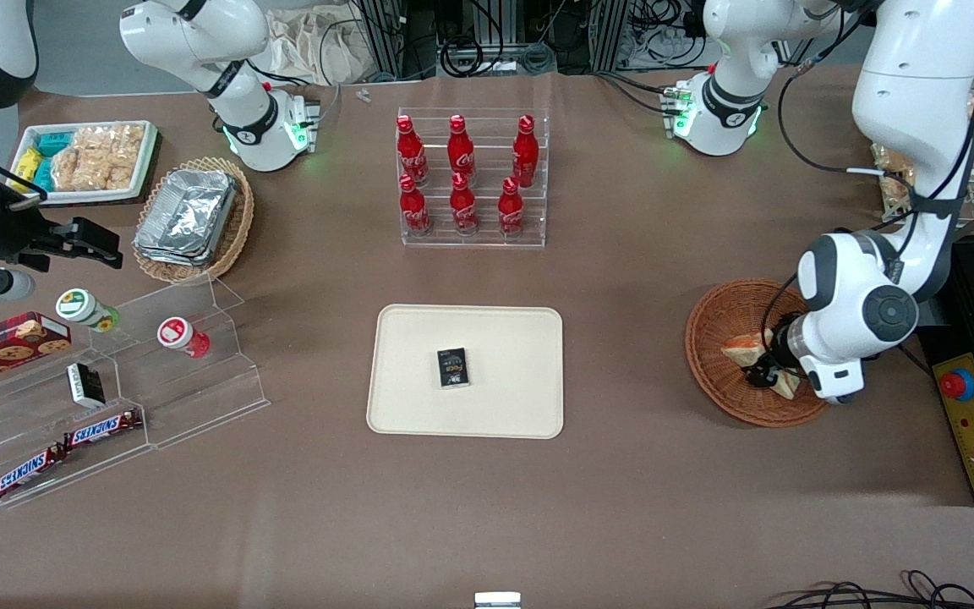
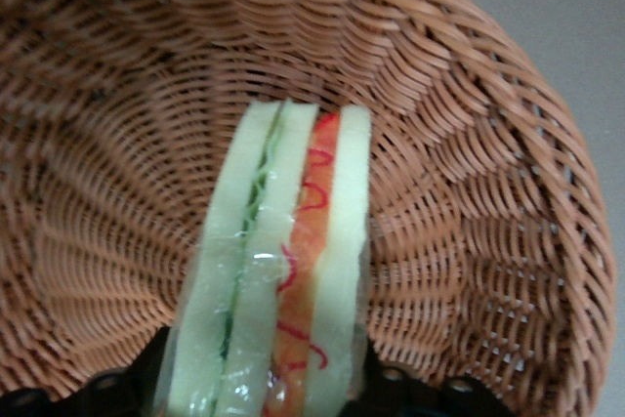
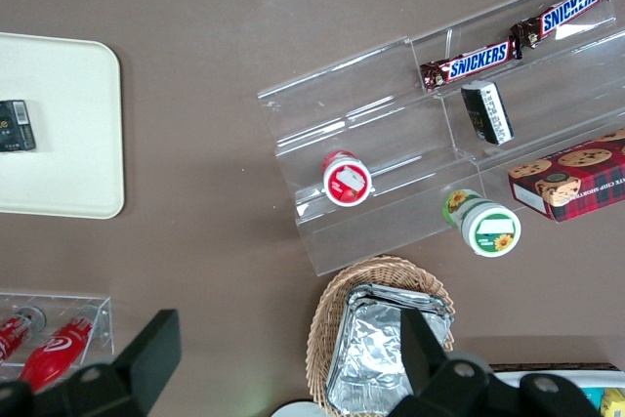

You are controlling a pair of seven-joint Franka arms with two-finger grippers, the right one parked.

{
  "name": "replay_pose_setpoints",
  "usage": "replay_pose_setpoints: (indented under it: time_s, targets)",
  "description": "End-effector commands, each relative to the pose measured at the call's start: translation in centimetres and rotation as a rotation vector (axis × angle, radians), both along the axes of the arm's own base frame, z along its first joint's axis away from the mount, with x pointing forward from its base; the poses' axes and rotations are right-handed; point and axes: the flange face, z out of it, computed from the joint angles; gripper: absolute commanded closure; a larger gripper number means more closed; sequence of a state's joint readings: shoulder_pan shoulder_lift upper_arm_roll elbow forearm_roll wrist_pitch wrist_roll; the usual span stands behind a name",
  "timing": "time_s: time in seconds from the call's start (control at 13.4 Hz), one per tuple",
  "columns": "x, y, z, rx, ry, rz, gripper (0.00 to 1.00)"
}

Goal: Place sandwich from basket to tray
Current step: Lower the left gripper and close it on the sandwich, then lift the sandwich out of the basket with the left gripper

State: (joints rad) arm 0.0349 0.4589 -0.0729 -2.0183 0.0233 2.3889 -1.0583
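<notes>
Right, the step in hand is the pick. Front view: the left arm's gripper (image 1: 764,372) is down inside the basket (image 1: 724,321), toward the working arm's end of the table, its fingers not yet closed onto the sandwich (image 1: 745,348). The sandwich is not yet lifted clear and sits within the rim. The tray (image 1: 504,338) lies mid-table, well apart from the basket, holding only a small dark pack (image 1: 453,368) near its middle. The next move, I judge, is closing the fingers, then a straight lift over the wicker rim, then a carry toward the tray, setting down on bare tray beside the pack.

Left wrist view: sandwich (image 2: 283,271) stands on edge between the two fingers, the wrap is not yet pinched, and wicker (image 2: 469,192) shows all around it; nothing else is in the basket.

Right wrist view: tray corner (image 3: 78,144) with the dark pack (image 3: 15,126) on it; the tan wicker basket (image 3: 332,329) holds stacked foil containers (image 3: 381,349).
</notes>
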Motion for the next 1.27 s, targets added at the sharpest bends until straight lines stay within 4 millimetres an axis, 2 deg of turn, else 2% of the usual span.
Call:
replay_pose_setpoints:
  time_s: [0.0, 0.15, 0.37, 0.45, 0.6, 0.74, 0.89, 0.97, 1.04, 1.19]
  targets:
    - [0.8, -0.9, 0.0, 0.009, -0.010, 0.022, 1.00]
    - [0.7, -0.7, 0.9, 0.012, 0.009, 0.009, 1.00]
    - [1.6, 0.0, 5.4, 0.038, 0.066, -0.033, 1.00]
    - [2.0, 0.0, 7.4, 0.038, 0.088, -0.059, 1.00]
    - [3.2, 0.0, 12.6, 0.036, 0.116, -0.086, 1.00]
    - [4.8, -1.4, 18.2, 0.023, 0.133, -0.094, 1.00]
    - [5.4, -4.4, 23.0, -0.007, 0.136, -0.156, 1.00]
    - [5.5, -6.6, 24.9, -0.030, 0.106, -0.252, 1.00]
    - [5.4, -9.2, 26.0, -0.056, 0.081, -0.364, 1.00]
    - [5.0, -15.0, 26.8, -0.111, 0.055, -0.518, 1.00]
